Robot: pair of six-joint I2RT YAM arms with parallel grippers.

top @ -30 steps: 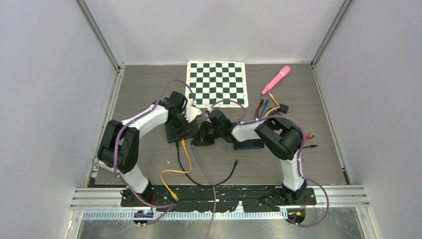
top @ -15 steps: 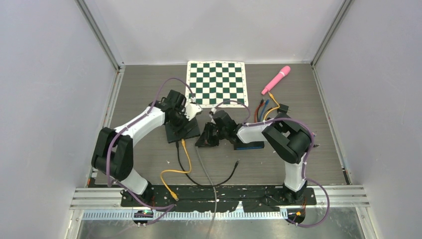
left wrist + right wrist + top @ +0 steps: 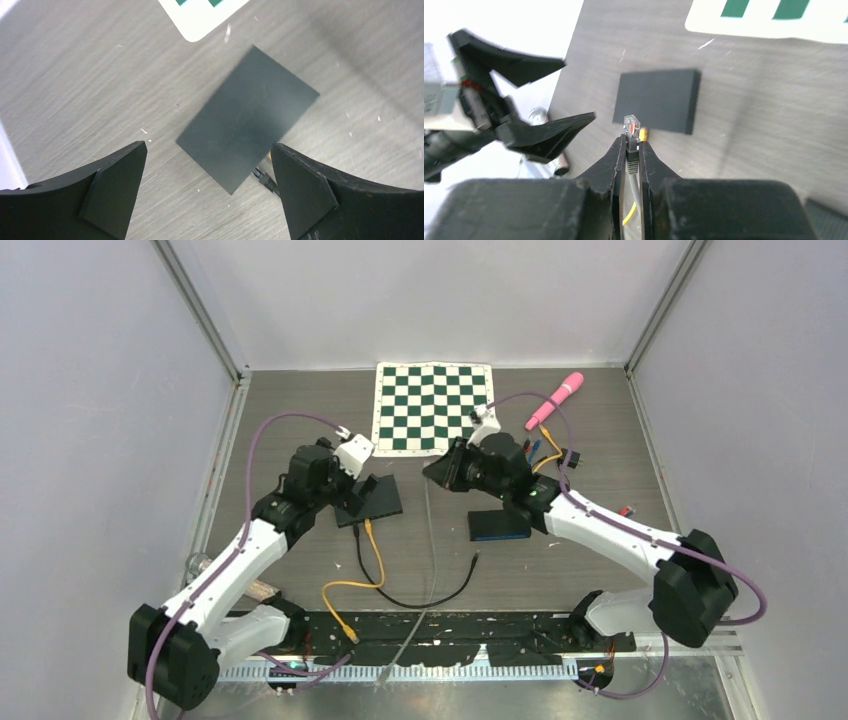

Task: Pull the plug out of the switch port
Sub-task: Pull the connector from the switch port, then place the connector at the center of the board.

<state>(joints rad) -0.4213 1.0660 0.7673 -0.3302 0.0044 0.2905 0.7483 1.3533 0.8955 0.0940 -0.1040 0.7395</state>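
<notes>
robot lab cell: bare white walls (image 3: 100, 390), aluminium rails (image 3: 440, 632), checkerboard calibration mat (image 3: 436, 407)

Pale walls (image 3: 450, 300), grey wood-grain tabletop (image 3: 290, 405)

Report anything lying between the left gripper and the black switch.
Nothing visible does. The left gripper hangs open over the switch, with only air between. The plug is already out, pinched in the right gripper.

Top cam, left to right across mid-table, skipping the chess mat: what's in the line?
black switch → right gripper, shut on the plug → blue box → pink wand
</notes>
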